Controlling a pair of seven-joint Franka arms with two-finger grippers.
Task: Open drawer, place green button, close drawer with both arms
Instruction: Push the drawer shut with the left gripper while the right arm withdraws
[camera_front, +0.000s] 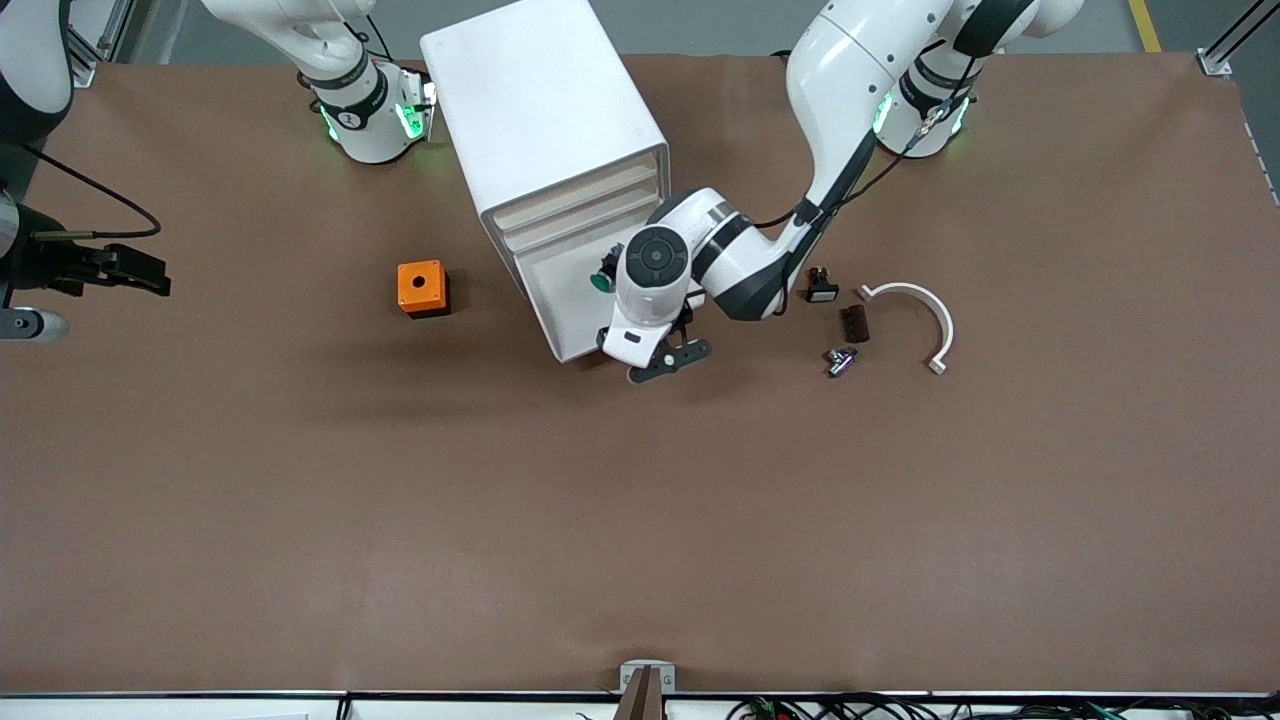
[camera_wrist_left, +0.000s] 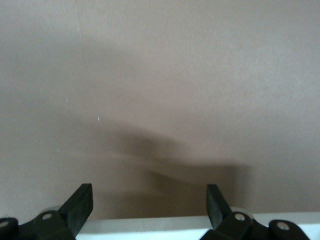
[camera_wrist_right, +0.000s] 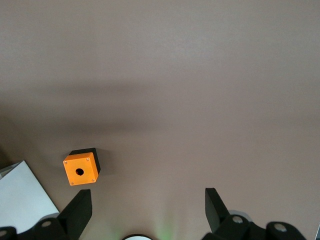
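The white cabinet (camera_front: 545, 110) stands at the table's robot side, its lowest drawer (camera_front: 558, 300) pulled out. The green-capped button (camera_front: 603, 281) lies in that open drawer, half hidden by the left arm's wrist. My left gripper (camera_front: 665, 360) is at the drawer's front edge, open and empty. In the left wrist view the gripper (camera_wrist_left: 150, 192) has its fingers wide apart, with the drawer's white front edge (camera_wrist_left: 160, 225) between them. My right gripper (camera_front: 150, 278) waits high up at the right arm's end of the table; in the right wrist view it (camera_wrist_right: 148, 197) is open and empty.
An orange box with a hole (camera_front: 422, 288) sits beside the cabinet toward the right arm's end and also shows in the right wrist view (camera_wrist_right: 80, 170). Toward the left arm's end lie a small black part with a white face (camera_front: 822, 288), a dark block (camera_front: 855, 322), a metal piece (camera_front: 840, 360) and a white curved bracket (camera_front: 925, 320).
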